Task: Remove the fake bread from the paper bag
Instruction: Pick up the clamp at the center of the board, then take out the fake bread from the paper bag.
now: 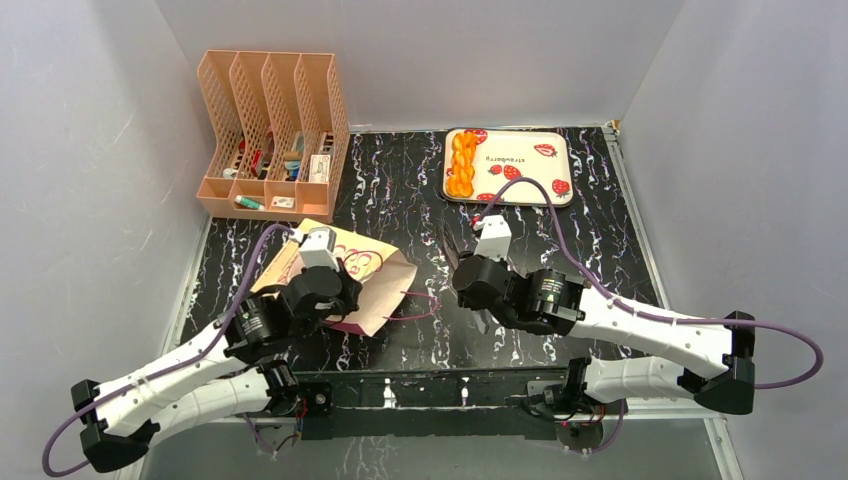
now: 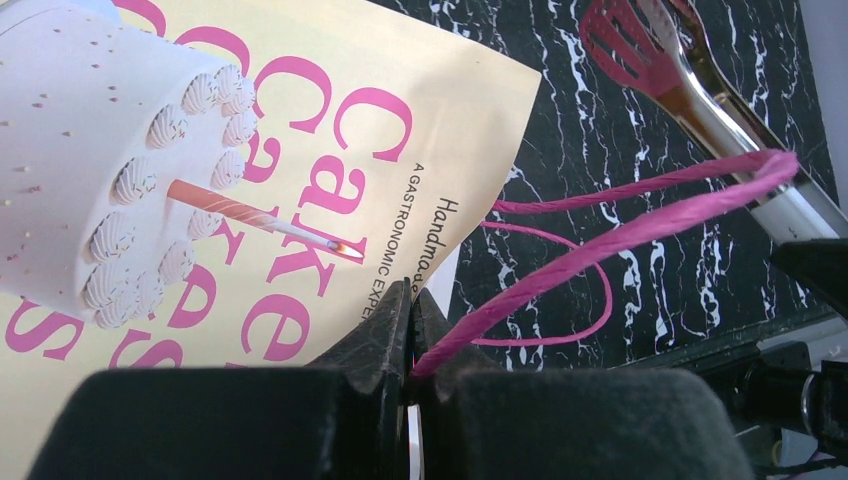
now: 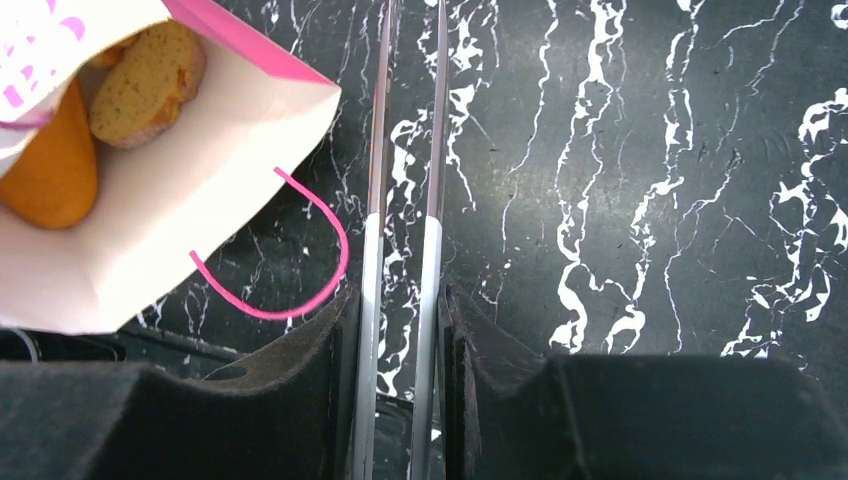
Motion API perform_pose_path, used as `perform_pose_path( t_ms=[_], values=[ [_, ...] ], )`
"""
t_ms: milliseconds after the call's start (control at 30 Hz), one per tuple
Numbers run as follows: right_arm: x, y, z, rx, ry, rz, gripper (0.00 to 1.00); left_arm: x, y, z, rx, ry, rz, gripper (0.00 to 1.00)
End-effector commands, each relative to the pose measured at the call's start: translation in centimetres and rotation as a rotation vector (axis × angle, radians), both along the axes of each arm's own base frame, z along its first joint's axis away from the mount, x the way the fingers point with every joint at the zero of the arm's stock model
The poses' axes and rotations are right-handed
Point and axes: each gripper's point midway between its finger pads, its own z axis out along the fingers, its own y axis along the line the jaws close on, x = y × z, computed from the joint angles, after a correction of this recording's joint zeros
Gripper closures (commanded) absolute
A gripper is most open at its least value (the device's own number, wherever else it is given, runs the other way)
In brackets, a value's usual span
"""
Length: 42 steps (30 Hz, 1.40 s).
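The paper bag [image 1: 372,272] lies on its side at the left, mouth facing right. My left gripper [image 2: 412,330] is shut on one pink cord handle [image 2: 620,235], next to the bag's printed face [image 2: 330,120]; seen from above, that gripper [image 1: 345,287] sits over the bag. In the right wrist view the open bag mouth [image 3: 180,200] shows fake bread inside: a brownish piece [image 3: 145,85] and an orange bun [image 3: 50,170]. A braided loaf [image 1: 462,163] lies on the tray [image 1: 520,150]. My right gripper [image 3: 403,300] is shut on metal tongs [image 3: 380,150], right of the bag.
A peach file rack [image 1: 270,130] with small items stands at the back left. The tongs' pink slotted tip [image 2: 625,45] lies near the bag's handles. Grey walls close in the left, back and right sides of the black marbled table [image 1: 600,230].
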Motion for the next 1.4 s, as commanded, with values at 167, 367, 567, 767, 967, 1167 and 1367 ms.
perform_pose_path(
  t_ms=[167, 367, 567, 767, 967, 1167, 1367],
  values=[
    [-2.5, 2.3, 2.2, 0.091, 0.049, 0.188, 0.76, 0.0, 3.9, -1.4, 0.065, 0.013, 0.172, 1.00],
    [-4.3, 3.1, 2.4, 0.111, 0.095, 0.310, 0.76, 0.3, 4.4, -1.6, 0.052, -0.006, 0.210, 1.00],
    [-6.2, 4.3, 2.0, 0.129, 0.162, 0.423, 0.76, 0.1, 4.2, -1.9, 0.041, -0.008, 0.192, 1.00],
    [-7.4, 6.6, 2.1, 0.224, 0.207, 0.486, 0.75, -0.2, 3.6, -1.5, 0.013, -0.017, 0.142, 1.00],
    [-7.6, 9.1, 2.2, 0.320, 0.237, 0.493, 0.75, -0.8, 2.7, -0.9, -0.007, -0.019, 0.052, 1.00],
    [-7.5, 12.0, 0.5, 0.390, 0.304, 0.480, 0.75, -1.9, 1.8, -0.4, -0.055, -0.012, -0.038, 1.00],
    [-5.4, 12.3, -1.6, 0.526, 0.408, 0.381, 0.75, -3.1, 0.9, -0.1, -0.050, 0.011, -0.142, 1.00]
  ],
)
